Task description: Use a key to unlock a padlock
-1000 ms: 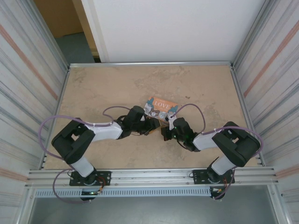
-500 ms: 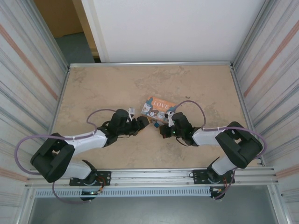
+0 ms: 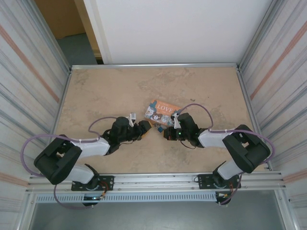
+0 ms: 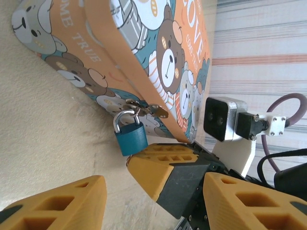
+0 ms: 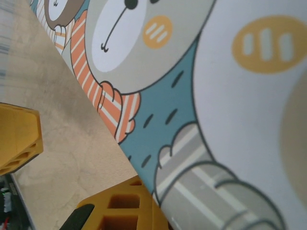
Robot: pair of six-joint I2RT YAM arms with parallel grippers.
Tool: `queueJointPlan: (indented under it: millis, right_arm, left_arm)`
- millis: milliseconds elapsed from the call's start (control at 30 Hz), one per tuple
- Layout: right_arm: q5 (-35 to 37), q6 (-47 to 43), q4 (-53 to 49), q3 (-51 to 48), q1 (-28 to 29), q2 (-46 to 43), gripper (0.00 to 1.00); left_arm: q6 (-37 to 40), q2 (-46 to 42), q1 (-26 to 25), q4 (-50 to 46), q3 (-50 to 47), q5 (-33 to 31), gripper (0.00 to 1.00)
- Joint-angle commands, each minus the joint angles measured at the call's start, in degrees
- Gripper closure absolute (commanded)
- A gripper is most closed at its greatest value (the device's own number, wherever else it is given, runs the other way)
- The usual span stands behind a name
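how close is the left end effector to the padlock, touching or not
Apart. In the left wrist view the padlock hangs from the hasp, and bare table shows between it and the nearer finger of the left end effector.

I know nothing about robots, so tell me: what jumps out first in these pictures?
A bright cartoon-bear box lies in the middle of the table, the most colourful thing there. A tiny teal padlock hangs from its clasp, and the left gripper and right gripper point at it from either side.
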Motion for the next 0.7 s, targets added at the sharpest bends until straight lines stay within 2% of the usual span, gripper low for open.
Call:
queueJointPlan:
  millis: [0, 233, 667]
  right_arm:
    - [-1.78, 5.08, -0.08, 1.33, -0.07, -0.93, 1.0]
    - [-1.3, 8.94, 0.12, 1.65, 0.05, -0.83, 1.0]
    - [-1.35, 10.62, -0.96, 2.4, 0.08, -0.95, 1.0]
  left_arm:
    - [-0.59, 0.39, 0.13, 2.48, 0.11, -1.84, 0.45]
    - [-1.76, 1.98, -0.44, 3.23, 0.34, -2.49, 0.46]
    - [-4.27, 9.43, -1.75, 8.2, 2.75, -1.91, 0.51]
